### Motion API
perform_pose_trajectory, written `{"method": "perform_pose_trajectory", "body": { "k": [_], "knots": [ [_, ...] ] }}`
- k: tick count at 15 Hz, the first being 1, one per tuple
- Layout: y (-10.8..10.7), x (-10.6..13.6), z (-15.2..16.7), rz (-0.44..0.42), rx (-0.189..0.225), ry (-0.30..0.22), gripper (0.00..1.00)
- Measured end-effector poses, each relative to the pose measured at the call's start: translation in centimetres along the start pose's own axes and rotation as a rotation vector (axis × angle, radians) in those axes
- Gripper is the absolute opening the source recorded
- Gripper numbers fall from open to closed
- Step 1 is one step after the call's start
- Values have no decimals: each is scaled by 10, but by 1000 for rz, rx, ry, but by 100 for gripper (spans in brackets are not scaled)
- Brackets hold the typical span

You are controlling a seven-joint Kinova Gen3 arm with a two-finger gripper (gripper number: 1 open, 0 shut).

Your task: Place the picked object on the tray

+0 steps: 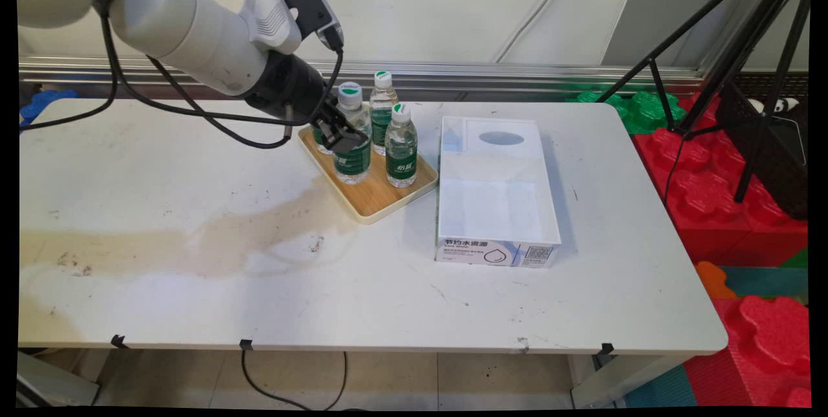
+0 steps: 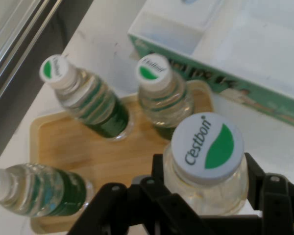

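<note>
My gripper [image 1: 339, 136] [image 2: 205, 167] is shut on a clear water bottle [image 1: 353, 161] [image 2: 207, 147] with a green label and a white-and-green "C'estbon" cap, one finger on each side just below the cap. The bottle stands upright over the near left part of a light wooden tray [image 1: 376, 202] [image 2: 63, 142]. Three more bottles share the tray: one at the back [image 1: 382, 106] [image 2: 88, 100], one to the right [image 1: 401, 149] [image 2: 161, 93], and one [image 2: 34, 188] mostly hidden behind my hand in the main view.
A white open-topped box [image 1: 495, 200] [image 2: 235, 44] with printed lettering lies just right of the tray. A brownish shadow [image 1: 213, 242] spreads over the table's left half. Red and green foam blocks [image 1: 724, 197] and a black tripod [image 1: 744, 81] stand beyond the right edge.
</note>
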Motion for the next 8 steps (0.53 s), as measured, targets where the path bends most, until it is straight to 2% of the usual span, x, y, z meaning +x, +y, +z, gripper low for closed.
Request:
{"method": "perform_pose_trajectory", "body": {
  "k": [4,8],
  "knots": [
    [-20,-8,26,-1,13,-21,0],
    [-38,-11,58,16,-1,-27,0]
  ]
}}
